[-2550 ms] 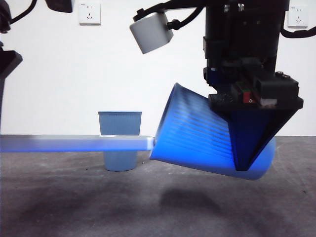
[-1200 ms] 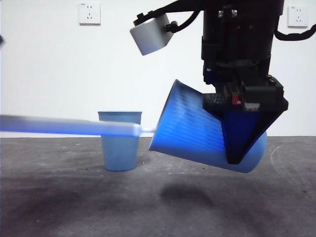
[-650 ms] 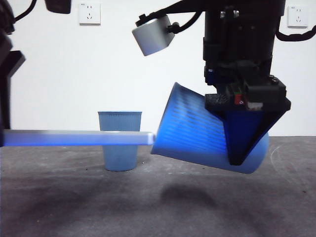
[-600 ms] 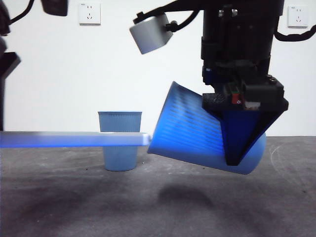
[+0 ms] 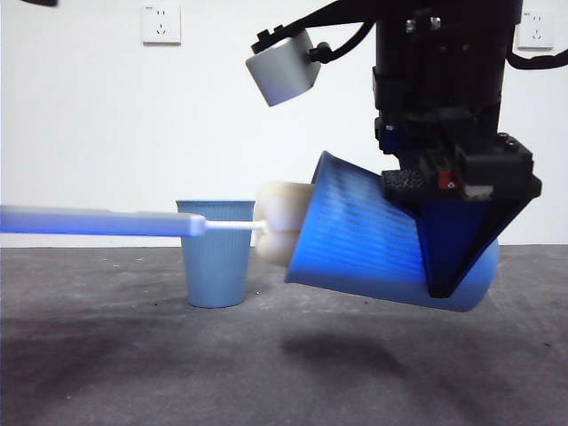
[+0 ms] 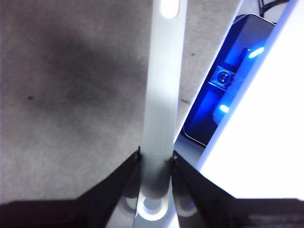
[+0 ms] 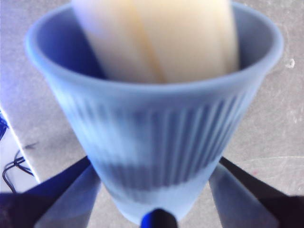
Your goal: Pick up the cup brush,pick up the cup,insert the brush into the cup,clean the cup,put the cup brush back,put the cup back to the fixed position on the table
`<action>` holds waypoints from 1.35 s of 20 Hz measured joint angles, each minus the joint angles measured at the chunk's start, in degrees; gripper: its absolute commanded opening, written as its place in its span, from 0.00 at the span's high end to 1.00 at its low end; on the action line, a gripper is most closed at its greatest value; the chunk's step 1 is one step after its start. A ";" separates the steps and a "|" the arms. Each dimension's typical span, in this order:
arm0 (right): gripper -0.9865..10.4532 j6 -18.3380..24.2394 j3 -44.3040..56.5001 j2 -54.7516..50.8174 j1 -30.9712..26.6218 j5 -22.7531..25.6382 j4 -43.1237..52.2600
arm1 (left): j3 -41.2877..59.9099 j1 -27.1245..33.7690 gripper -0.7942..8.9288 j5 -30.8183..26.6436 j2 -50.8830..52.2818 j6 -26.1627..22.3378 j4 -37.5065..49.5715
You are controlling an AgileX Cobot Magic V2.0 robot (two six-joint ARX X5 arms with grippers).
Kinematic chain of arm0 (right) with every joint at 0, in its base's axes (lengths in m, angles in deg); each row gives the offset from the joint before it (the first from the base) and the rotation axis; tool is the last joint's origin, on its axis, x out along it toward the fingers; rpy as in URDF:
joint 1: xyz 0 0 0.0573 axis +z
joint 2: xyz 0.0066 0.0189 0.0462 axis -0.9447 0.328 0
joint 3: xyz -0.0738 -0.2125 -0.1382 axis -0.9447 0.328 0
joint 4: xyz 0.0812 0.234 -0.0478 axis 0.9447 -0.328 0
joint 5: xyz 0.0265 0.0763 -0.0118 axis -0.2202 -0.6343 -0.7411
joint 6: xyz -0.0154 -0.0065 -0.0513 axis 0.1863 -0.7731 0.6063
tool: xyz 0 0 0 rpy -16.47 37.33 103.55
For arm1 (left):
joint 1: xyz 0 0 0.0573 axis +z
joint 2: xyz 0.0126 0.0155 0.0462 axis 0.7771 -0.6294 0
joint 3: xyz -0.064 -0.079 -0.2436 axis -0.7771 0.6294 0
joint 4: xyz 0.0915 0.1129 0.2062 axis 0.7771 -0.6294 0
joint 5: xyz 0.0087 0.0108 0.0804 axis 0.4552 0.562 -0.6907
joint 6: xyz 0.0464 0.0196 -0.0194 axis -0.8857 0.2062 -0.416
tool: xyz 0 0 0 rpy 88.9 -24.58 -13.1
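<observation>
My right gripper (image 5: 444, 286) is shut on the cup (image 5: 364, 244), a ribbed blue tumbler held tilted above the table (image 5: 177, 355), mouth facing left. The cup brush lies level; its grey handle (image 5: 98, 220) enters from the left edge. Its cream sponge head (image 5: 280, 222) sits at the cup's mouth, partly outside the rim. The right wrist view shows the cup (image 7: 161, 133) between the right gripper (image 7: 156, 194) jaws, with the sponge head (image 7: 156, 38) filling the opening. The left gripper (image 6: 155, 159) is shut on the handle (image 6: 161, 95).
A second blue cup (image 5: 216, 253) stands upright on the table behind the brush, left of the held cup. A white wall with two sockets closes the back. My right wrist camera with blue lights (image 6: 223, 90) is above the table in the left wrist view.
The sponge head, hidden inside the cup before, has slid out to the rim and shows outside it. The cup has shifted slightly right. The handle's left end has risen a little.
</observation>
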 measured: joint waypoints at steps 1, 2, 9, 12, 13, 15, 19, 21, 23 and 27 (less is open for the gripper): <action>0.93 -0.48 0.00 0.00 0.00 0.00 0.28 | 0.00 0.37 0.93 -0.11 1.05 0.00 -0.42; 0.93 -0.96 0.00 -0.02 0.00 0.00 0.55 | 0.00 0.72 0.93 -0.17 2.16 0.02 -0.81; 0.93 -6.67 0.00 -0.09 0.00 0.00 1.75 | 0.02 1.11 0.93 -0.77 10.64 1.75 -2.82; 0.93 -9.29 0.00 -0.44 0.00 0.00 2.21 | 0.00 1.14 0.93 -1.70 14.19 3.32 -3.39; 0.93 -9.86 0.00 -0.55 0.00 -0.28 1.92 | 0.00 1.29 0.93 -3.96 15.15 4.33 -3.58; 0.93 -11.19 0.00 -1.03 0.04 -0.48 1.95 | 0.00 1.60 0.93 -7.34 16.33 5.68 -5.64; 0.93 -14.08 0.00 -3.45 0.02 -0.52 4.44 | 0.00 1.60 0.93 -7.69 18.27 7.45 -5.62; 0.93 -15.74 0.00 -5.29 0.04 -0.61 5.29 | 0.00 1.60 0.93 -7.67 19.98 8.61 -3.04; 0.93 -17.51 0.00 -7.13 0.04 -0.63 6.16 | 0.00 1.60 0.93 -7.67 21.94 10.14 -0.20; 0.93 -20.85 0.00 -11.37 0.04 -0.68 10.47 | 0.00 1.60 0.93 -9.77 25.05 15.56 4.79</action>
